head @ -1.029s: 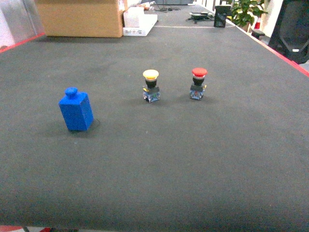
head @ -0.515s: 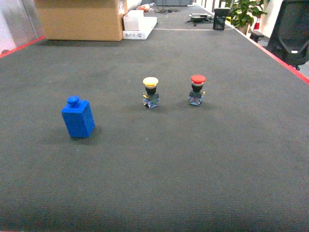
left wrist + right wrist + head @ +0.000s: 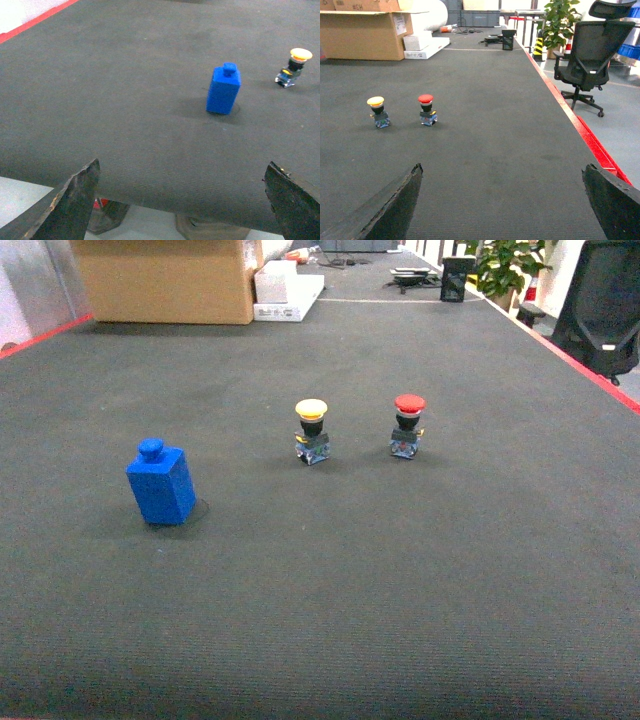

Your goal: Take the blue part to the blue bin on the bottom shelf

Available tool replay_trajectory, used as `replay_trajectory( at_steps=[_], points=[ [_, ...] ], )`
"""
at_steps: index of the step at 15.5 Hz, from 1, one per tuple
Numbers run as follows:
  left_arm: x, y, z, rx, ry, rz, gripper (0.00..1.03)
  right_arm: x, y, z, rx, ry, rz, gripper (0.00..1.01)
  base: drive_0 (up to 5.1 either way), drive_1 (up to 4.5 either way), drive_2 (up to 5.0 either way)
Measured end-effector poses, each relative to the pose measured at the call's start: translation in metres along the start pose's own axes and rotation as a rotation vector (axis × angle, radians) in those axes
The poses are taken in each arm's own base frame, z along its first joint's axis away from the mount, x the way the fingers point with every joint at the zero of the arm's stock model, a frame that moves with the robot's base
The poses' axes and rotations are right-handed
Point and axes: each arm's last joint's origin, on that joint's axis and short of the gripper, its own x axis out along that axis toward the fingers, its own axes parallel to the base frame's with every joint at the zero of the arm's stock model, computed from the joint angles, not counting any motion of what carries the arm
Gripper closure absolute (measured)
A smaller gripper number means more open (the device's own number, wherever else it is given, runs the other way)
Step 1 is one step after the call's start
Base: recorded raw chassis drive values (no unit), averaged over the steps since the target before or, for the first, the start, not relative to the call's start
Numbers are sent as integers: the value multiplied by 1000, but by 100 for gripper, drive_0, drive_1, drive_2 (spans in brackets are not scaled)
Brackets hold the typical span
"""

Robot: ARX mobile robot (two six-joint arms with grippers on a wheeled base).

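The dark desk (image 3: 400, 570) fills the head view, with a red strip along its left and right edges; neither arm appears there. Only the left wrist view shows its near edge, with pale floor below. The head and right wrist views take in the black office chair (image 3: 592, 55) and potted plant (image 3: 559, 20) beyond the right edge. The cardboard box (image 3: 165, 280) sits at the far left end, cut off by the frame. Blue bins on a shelf appear at the far right of the right wrist view.

The left tool (image 3: 182, 200) shows two dark fingers spread wide, low in its frame, holding nothing; the right tool (image 3: 502, 200) is likewise spread and empty, and only the tips of each are in frame.

The blue part (image 3: 161, 483) stands alone left of centre, slightly tilted, with bare surface all round. The yellow-capped button (image 3: 312, 431) and red-capped button (image 3: 407, 425) stand side by side, apart, well right of it; their lower bodies can be made out.
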Motion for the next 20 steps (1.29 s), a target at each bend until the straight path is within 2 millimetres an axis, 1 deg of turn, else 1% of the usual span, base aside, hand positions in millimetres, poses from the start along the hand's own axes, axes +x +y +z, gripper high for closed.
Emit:
replay_trajectory(
  at_steps=[1,3,4,5,6,8,11,12,13,17,20],
  points=[
    [11,-7,4,0,-5,-42,5,0,0,0,0,2,-1,3,0,0,0],
    [44,-28,26,-1,-28,-123,5,0,0,0,0,1,0,3,0,0,0],
    [68,-38,38,-14,-40,-140,5,0,0,0,0,1,-1,3,0,0,0],
    [98,-51,40,-6,-19,-156,5,0,0,0,0,1,-1,3,0,0,0],
    [118,-58,35,6,20,-155,5,0,0,0,0,1,-1,3,0,0,0],
    [161,-70,18,38,110,-145,5,0,0,0,0,1,-1,3,0,0,0],
    [205,-75,3,60,168,-134,5,0,0,0,0,1,-1,3,0,0,0],
    [218,-75,-3,61,193,-129,5,0,0,0,0,1,-1,3,0,0,0],
    [226,-76,-5,62,202,-129,5,0,0,0,0,1,-1,3,0,0,0],
    [256,-81,-5,73,212,-146,5,0,0,0,0,1,-1,3,0,0,0],
    [274,-82,-6,74,224,-135,5,0,0,0,0,1,-1,3,0,0,0]
  ],
)
